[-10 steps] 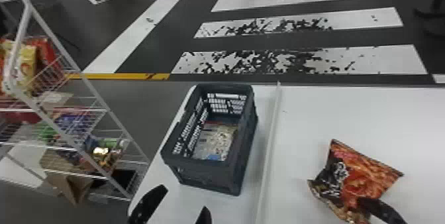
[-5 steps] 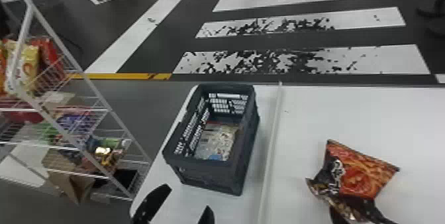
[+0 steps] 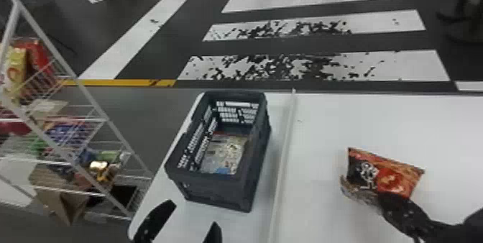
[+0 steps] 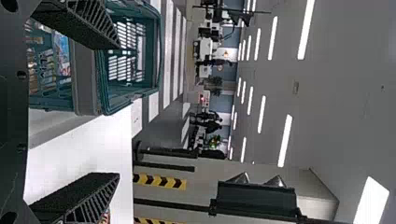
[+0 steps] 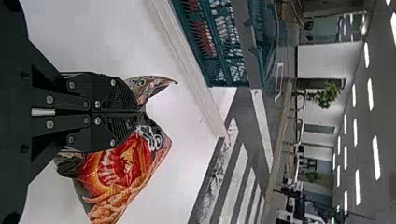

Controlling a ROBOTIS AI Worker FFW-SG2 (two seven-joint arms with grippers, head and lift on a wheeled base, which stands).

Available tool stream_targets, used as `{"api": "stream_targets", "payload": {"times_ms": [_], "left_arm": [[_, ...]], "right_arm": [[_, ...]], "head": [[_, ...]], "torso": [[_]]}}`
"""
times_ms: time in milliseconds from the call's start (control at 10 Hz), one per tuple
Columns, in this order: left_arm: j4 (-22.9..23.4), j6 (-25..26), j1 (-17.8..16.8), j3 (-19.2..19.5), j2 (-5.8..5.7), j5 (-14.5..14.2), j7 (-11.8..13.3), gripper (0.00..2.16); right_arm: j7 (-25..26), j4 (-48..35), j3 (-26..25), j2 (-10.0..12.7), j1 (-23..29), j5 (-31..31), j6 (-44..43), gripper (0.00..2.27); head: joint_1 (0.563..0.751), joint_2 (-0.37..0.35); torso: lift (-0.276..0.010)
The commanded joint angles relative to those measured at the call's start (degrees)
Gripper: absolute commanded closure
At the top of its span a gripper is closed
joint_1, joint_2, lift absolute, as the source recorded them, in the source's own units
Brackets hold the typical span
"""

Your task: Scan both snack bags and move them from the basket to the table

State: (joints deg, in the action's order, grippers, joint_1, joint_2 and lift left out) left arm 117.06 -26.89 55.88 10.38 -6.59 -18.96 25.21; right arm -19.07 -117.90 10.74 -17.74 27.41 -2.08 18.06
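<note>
Reporting a change at the right gripper (image 5: 141, 112): since the earlier head views I have the snack bag (image 3: 390, 175) turned, with its lower end drawn up and the black fingers reaching across its near edge. Half a second ago that end ran down to the bottom of the view; now the bag shows smaller, and more of the right arm (image 3: 440, 229) is in sight at the lower right. I take this as handling for the scan or the set-down; which of the two, I cannot confirm.

Further differences noted: the whole head view has shifted slightly, so the basket (image 3: 215, 192) sits a little more to the left in it. Allowing for that, the bag stands somewhat farther from the basket than it did.

State of grippers: the right is clenched on the bag, one end of which sticks out beyond the fingers. The left gripper (image 3: 187, 226) is released, its fingers well parted, near the basket's near end.

Location: the bag is over the table (image 3: 359, 123), across the pale strip (image 3: 284, 159) from the basket. Whether it touches the surface, I cannot tell. Printed contents (image 3: 224, 154) lie inside the basket, possibly the second bag, so I judge the task incomplete.
</note>
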Motion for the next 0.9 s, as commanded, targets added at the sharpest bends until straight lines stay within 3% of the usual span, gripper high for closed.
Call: {"api": "stream_targets", "payload": {"times_ms": [0, 400, 700, 800], "left_arm": [[-0.51, 0.48, -1.12, -0.71, 0.0, -0.03, 0.01, 0.01], [-1.39, 2.42, -2.97, -2.38, -0.09, 0.94, 0.01, 0.02], [-2.62, 2.24, -2.97, -2.38, -0.09, 0.94, 1.42, 0.02], [-2.71, 2.24, -2.97, -2.29, -0.18, 0.94, 1.51, 0.02]], "right_arm": [[-2.03, -5.5, -4.76, 4.21, 1.16, -5.48, 8.79, 2.25], [-1.94, -12.09, -13.29, 10.36, -1.83, -25.52, 30.77, 2.25], [-1.23, -11.91, -17.33, 13.79, -6.31, -32.9, 37.09, 2.25], [-0.97, -9.54, -21.29, 15.28, -8.33, -37.73, 38.32, 2.25]], "head": [[0.695, 0.264], [0.695, 0.23], [0.695, 0.233], [0.695, 0.233]], "torso": [[-0.098], [-0.098], [-0.098], [-0.098]]}}
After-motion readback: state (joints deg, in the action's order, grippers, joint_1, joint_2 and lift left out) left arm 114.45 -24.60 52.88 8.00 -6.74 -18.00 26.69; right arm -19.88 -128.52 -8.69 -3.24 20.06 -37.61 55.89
